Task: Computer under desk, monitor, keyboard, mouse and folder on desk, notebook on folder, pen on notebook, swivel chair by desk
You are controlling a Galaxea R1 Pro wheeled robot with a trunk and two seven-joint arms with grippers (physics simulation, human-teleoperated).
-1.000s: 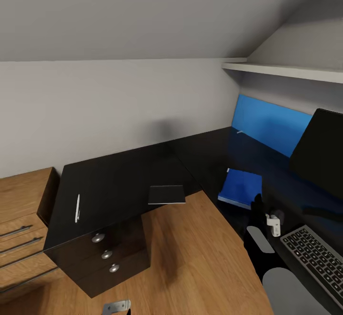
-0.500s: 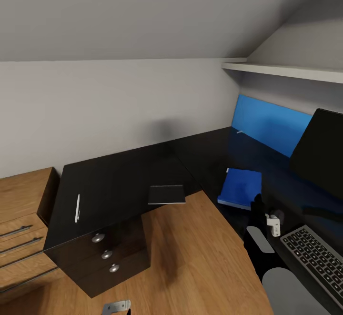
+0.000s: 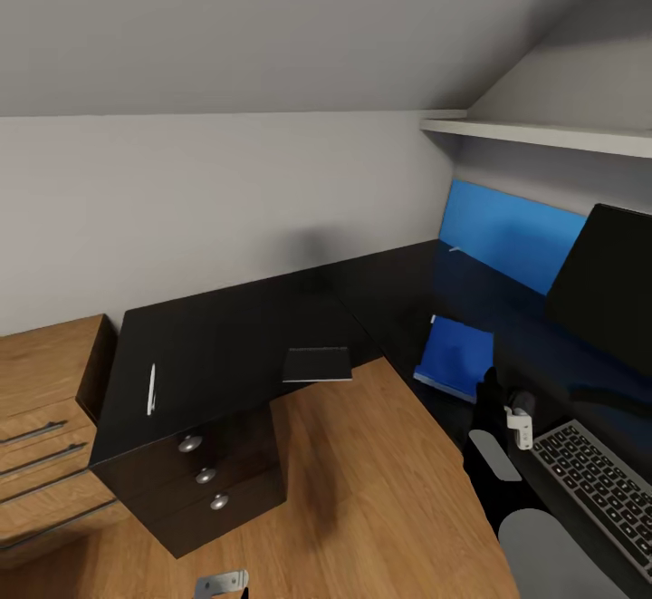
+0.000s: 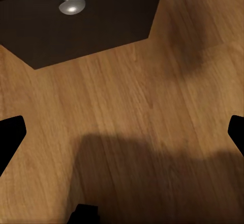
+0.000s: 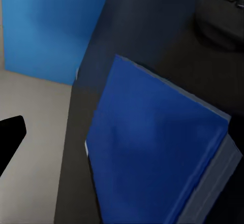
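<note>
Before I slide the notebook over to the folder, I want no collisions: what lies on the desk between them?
Nothing: in the head view, only bare glossy desk separates the notebook from the blue folder.

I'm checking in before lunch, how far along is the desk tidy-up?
Done: the monitor, keyboard and blue folder sit on the desk. In hand: nothing; the right end effector hovers over the folder. Left: the notebook and pen lie apart, still unstacked. The mouse is on the desk too; computer and chair can't be judged.
</note>
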